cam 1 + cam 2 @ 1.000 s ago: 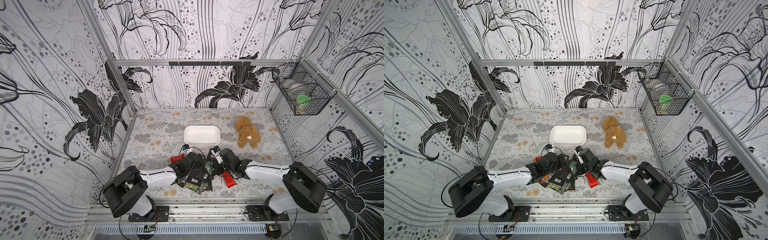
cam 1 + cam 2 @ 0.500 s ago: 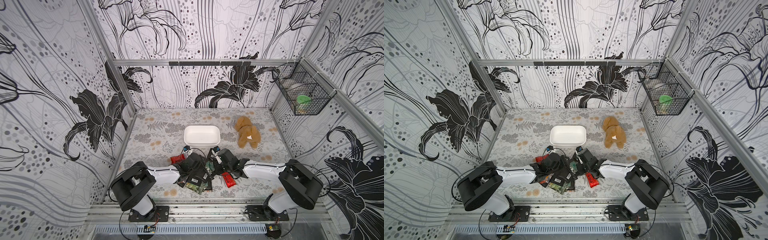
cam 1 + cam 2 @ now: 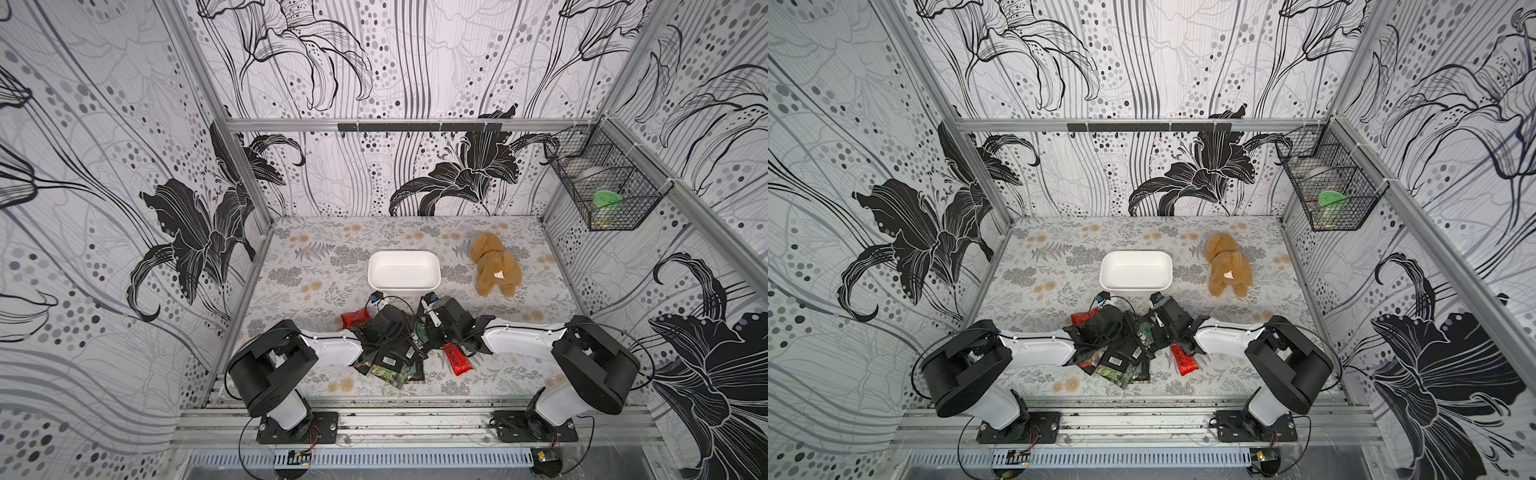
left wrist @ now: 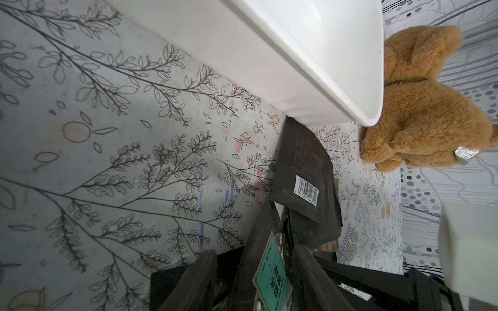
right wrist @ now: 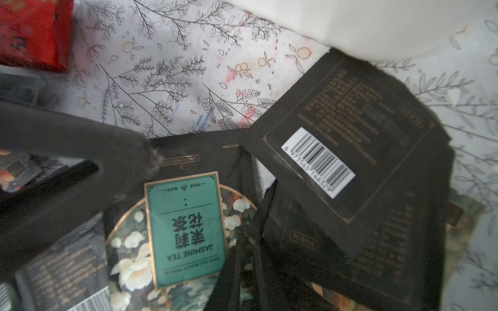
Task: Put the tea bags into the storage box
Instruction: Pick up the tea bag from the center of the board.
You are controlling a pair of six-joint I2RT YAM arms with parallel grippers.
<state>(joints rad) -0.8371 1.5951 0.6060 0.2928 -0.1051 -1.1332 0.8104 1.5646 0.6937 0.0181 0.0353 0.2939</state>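
The white storage box [image 3: 404,272] stands mid-table with nothing in it. Just in front of it lies a heap of black tea bags [image 3: 392,361], with a red one [image 3: 354,319] to its left and another red one [image 3: 457,359] to its right. Both grippers meet over the heap. My right gripper [image 5: 248,247] is shut on the edge of a green-labelled tea bag [image 5: 186,229] and holds it on edge. My left gripper [image 4: 254,251] is open around that same tea bag [image 4: 272,272], which leans on one finger [image 4: 312,280] and stands apart from the other finger [image 4: 199,280].
A tan plush toy [image 3: 494,266] lies to the right of the box. A black wire basket [image 3: 602,187] hangs on the right wall. A barcoded black sachet [image 4: 304,172] lies against the box's near wall [image 4: 242,53]. Patterned walls close in three sides.
My left gripper's jaws have narrowed around the green-labelled tea bag, and the left arm has come down a little. The right gripper has edged a little to the left.
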